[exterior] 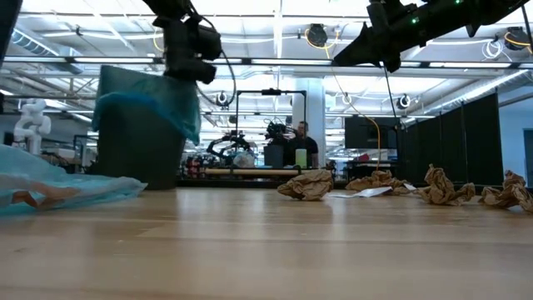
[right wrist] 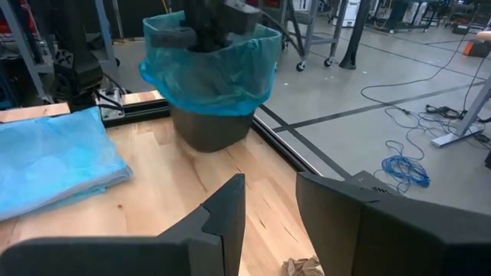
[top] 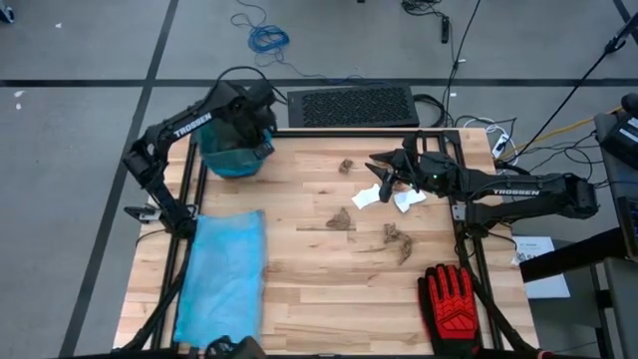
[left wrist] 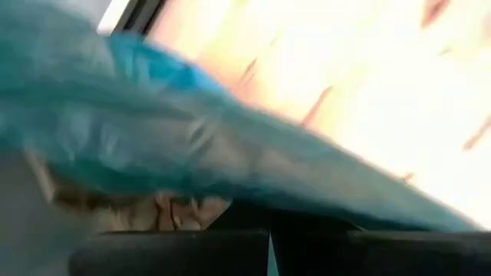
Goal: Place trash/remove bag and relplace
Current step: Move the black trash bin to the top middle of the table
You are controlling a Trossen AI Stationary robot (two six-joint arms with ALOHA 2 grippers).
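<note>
Right gripper [right wrist: 268, 218] fingers parted (above scraps [top: 397, 239]) — left gripper [right wrist: 207, 27] in bin [right wrist: 215, 123].

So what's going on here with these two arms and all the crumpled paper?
It's a tidy-up. The left gripper is over the bin lined with a blue bag, at the table's far left corner. The right gripper, open and empty, hangs above the paper scraps on the table. A spare blue bag and a red glove lie nearby.
</note>
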